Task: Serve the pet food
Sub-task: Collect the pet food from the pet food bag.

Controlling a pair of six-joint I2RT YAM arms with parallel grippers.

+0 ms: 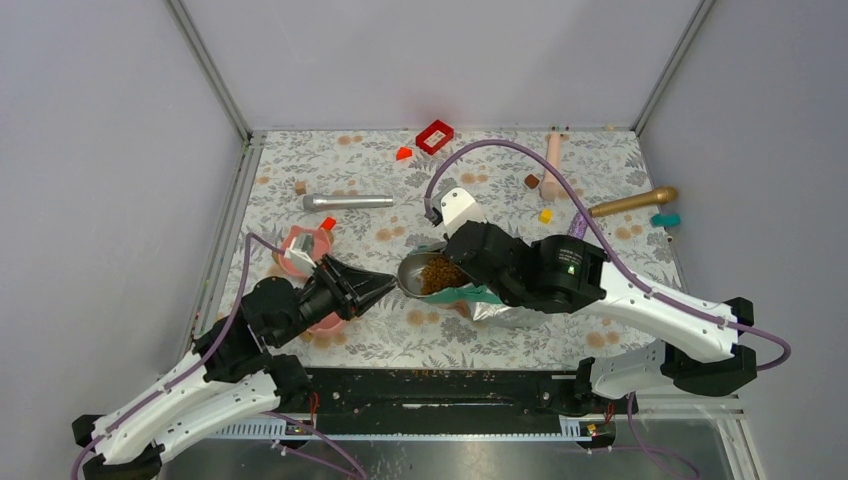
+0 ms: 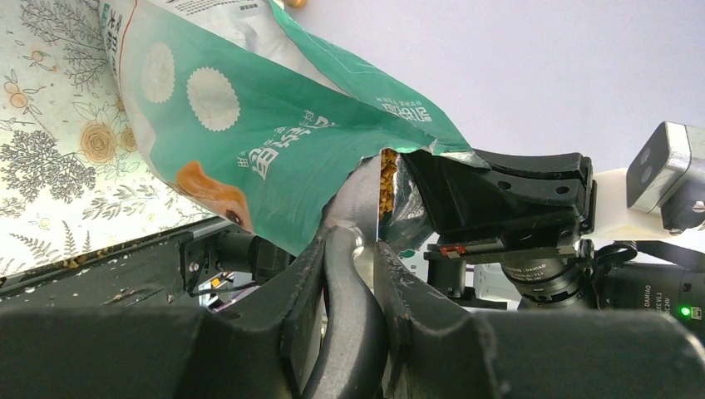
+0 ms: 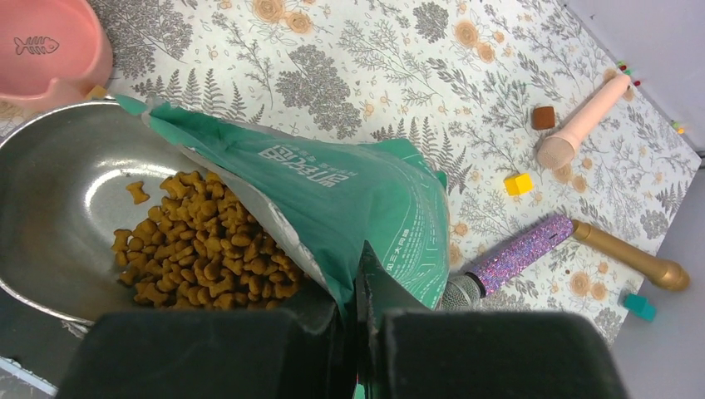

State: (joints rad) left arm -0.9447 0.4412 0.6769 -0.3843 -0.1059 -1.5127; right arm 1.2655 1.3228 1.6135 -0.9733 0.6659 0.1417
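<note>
A steel scoop is held up over mid-table with a heap of brown kibble (image 1: 436, 274) in it. My left gripper (image 1: 385, 285) is shut on the scoop's handle; in the left wrist view the fingers (image 2: 391, 266) grip the thick curved handle. My right gripper (image 1: 455, 262) is shut on the teal-green and white pouch (image 1: 483, 296), whose open mouth lies over the scoop. In the right wrist view the gripper (image 3: 357, 270) grips the pouch (image 3: 349, 195) edge, and kibble (image 3: 208, 249) lies in the scoop (image 3: 58, 191) under the pouch mouth.
A pink pet bowl (image 1: 300, 250) stands left of the steel scoop, behind my left wrist. A silver microphone (image 1: 350, 201), red pieces (image 1: 435, 135), a pink microphone (image 1: 552, 160), a gold one (image 1: 630, 203), a purple glitter one (image 3: 515, 253) and small blocks (image 1: 545, 215) lie around the far table.
</note>
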